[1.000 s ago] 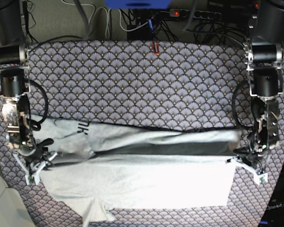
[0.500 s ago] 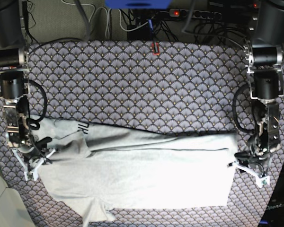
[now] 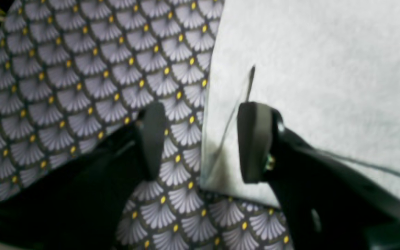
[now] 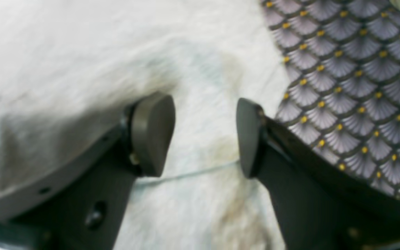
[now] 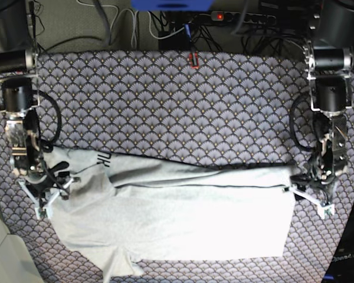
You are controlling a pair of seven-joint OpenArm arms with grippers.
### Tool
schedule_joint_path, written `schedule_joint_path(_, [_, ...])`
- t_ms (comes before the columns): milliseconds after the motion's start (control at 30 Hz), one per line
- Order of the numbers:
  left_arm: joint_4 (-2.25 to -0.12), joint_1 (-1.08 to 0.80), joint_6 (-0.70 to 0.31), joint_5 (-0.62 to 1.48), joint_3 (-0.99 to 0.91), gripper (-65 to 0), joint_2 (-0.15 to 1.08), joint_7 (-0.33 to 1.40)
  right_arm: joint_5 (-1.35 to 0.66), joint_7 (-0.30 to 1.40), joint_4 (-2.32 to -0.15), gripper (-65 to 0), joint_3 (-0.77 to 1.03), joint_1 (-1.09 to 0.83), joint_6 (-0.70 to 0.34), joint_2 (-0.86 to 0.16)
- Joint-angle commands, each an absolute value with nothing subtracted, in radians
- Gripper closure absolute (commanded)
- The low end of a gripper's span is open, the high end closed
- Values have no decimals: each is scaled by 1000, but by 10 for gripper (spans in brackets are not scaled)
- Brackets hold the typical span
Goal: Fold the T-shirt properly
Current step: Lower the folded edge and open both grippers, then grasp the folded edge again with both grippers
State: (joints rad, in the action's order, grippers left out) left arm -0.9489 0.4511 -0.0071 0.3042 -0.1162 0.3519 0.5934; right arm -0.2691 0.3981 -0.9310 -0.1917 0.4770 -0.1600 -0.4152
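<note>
The light grey T-shirt (image 5: pixel 183 212) lies flat on the near half of the table, folded lengthwise, with a bit of black lettering (image 5: pixel 104 158) showing at its left. A sleeve sticks out at the bottom left. My left gripper (image 5: pixel 310 199) is at the shirt's right edge. In the left wrist view it (image 3: pixel 203 142) is open, straddling the shirt's corner (image 3: pixel 307 69). My right gripper (image 5: pixel 52 196) is at the shirt's left end. In the right wrist view it (image 4: pixel 201 135) is open just above the shirt (image 4: pixel 82 52), holding nothing.
The purple-grey fan-patterned tablecloth (image 5: pixel 183 100) covers the table. Cables and a power strip (image 5: pixel 242 17) run along the back edge, with a small red object (image 5: pixel 193 59) near it. A pale object (image 5: pixel 0 247) sits at the bottom left corner.
The raised fold of the shirt has been laid down flat, closing the dark gap. Both grippers have shifted slightly toward the back.
</note>
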Motion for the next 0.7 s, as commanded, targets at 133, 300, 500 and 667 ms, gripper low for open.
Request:
schedule_joint_path(133, [-1050,404,-8,308,-120,-328,357,564,-275,364,-1058,-333,-179,424,-151,-470])
schedule_joint_path(300, [-1047,371,-4,308,-174,-327,323,559,-275,364,-1067,-333,-113,360,-151,-481])
schedule_joint_path(500, [-1047,357,-4,300,-231,-327,292,559,-275,364,-1067,-333,-82,344,-151,-486])
schedule_joint_path(667, [-986,348,-4,305,-232,-327,292,539,-275,364,-1067,-333,-82,343,-151,-487])
